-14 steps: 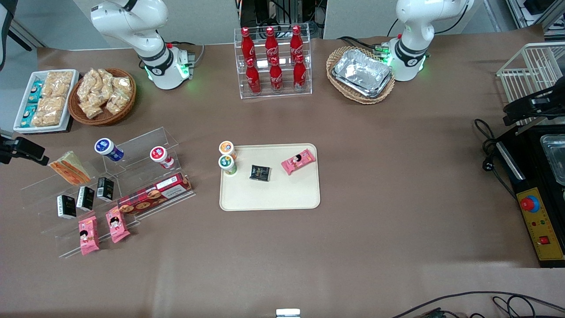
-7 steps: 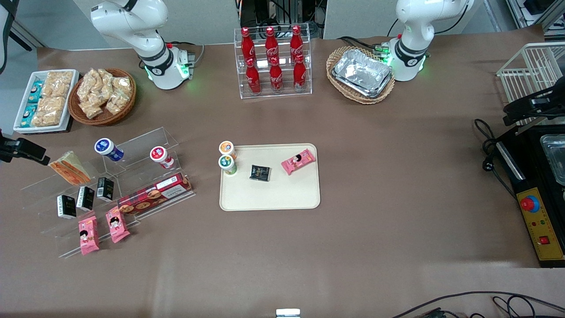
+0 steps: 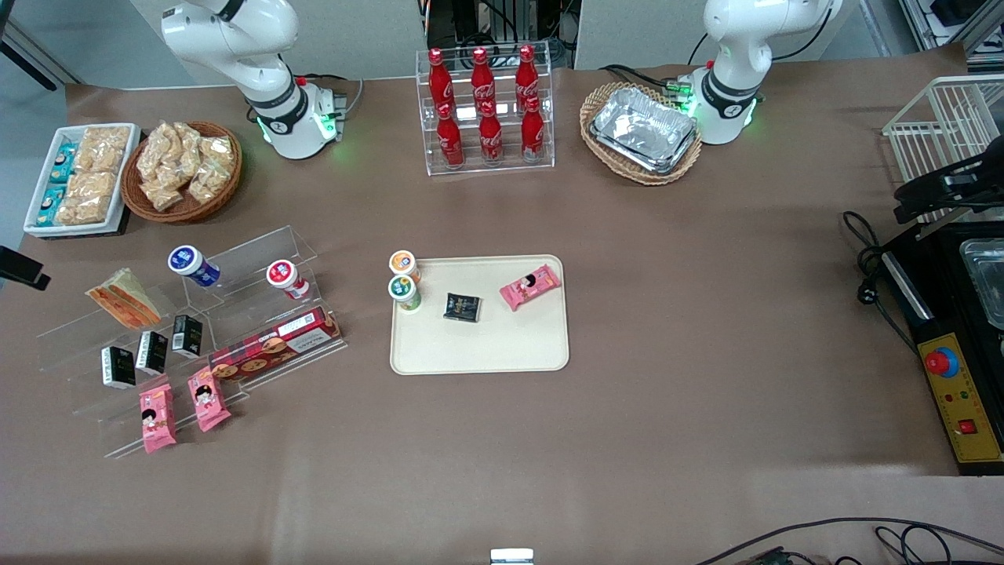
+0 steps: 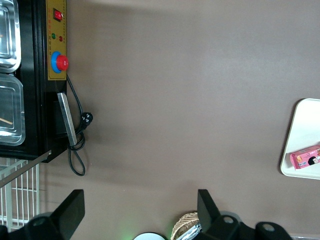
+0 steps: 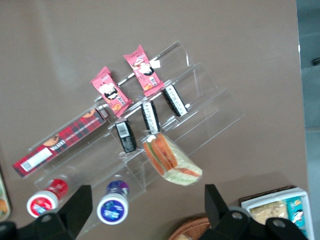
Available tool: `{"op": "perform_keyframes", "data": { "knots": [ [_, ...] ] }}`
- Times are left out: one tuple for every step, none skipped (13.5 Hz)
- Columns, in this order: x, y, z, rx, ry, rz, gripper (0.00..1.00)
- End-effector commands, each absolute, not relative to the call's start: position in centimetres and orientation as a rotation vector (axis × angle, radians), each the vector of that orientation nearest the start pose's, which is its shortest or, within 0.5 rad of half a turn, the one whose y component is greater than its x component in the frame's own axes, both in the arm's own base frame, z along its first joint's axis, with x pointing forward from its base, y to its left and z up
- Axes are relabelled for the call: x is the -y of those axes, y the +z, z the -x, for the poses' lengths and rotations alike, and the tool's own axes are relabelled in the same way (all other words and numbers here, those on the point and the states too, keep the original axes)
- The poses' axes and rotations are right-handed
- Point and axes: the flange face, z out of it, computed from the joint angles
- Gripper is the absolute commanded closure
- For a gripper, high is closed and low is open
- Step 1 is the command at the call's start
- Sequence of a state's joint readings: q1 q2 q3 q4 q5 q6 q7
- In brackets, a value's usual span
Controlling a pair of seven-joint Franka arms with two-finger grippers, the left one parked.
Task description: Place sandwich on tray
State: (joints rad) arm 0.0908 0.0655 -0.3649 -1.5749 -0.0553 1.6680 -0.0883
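Note:
The sandwich (image 3: 124, 298) is a clear-wrapped wedge with orange and green layers, lying on the upper step of a clear acrylic stand (image 3: 235, 259); it also shows in the right wrist view (image 5: 171, 161). The cream tray (image 3: 480, 345) lies mid-table, well off toward the parked arm's end from the sandwich. My right gripper (image 5: 145, 207) hangs high above the stand with its fingers (image 5: 75, 207) wide apart and empty. In the front view only a black part of the gripper (image 3: 22, 268) shows at the frame edge, beside the sandwich.
On the tray lie a pink packet (image 3: 530, 286) and a black packet (image 3: 462, 307), with two small cups (image 3: 404, 289) at its edge. The stand holds pink packets (image 3: 157, 417), black cartons (image 3: 151, 351), a biscuit box (image 3: 274, 345) and two cups (image 3: 192, 264). A snack basket (image 3: 182, 169) stands nearby.
My right gripper has drawn away from the sandwich toward the working arm's end of the table; less of it shows in the front view. Nothing on the table has moved.

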Motion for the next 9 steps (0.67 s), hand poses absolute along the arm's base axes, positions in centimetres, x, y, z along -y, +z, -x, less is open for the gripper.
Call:
{"op": "perform_keyframes", "data": {
  "knots": [
    [17.9, 59.4, -54.9, -0.055, 0.010, 3.232, 0.00],
    [19.1, 58.3, -54.4, 0.074, 0.043, 3.223, 0.00],
    [19.4, 57.7, -53.7, 0.217, 0.045, 3.209, 0.00],
    [19.5, 57.1, -53.1, 0.328, 0.020, 3.195, 0.00],
    [19.5, 56.7, -52.3, 0.369, 0.003, 3.184, 0.00],
    [19.4, 56.0, -51.5, 0.392, 0.001, 3.171, 0.00],
    [19.1, 54.7, -50.6, 0.472, 0.006, 3.146, 0.00],
    [19.0, 53.6, -49.9, 0.529, -0.013, 3.132, 0.00],
    [18.6, 52.7, -49.4, 0.566, -0.013, 3.117, 0.00]
  ]
}}
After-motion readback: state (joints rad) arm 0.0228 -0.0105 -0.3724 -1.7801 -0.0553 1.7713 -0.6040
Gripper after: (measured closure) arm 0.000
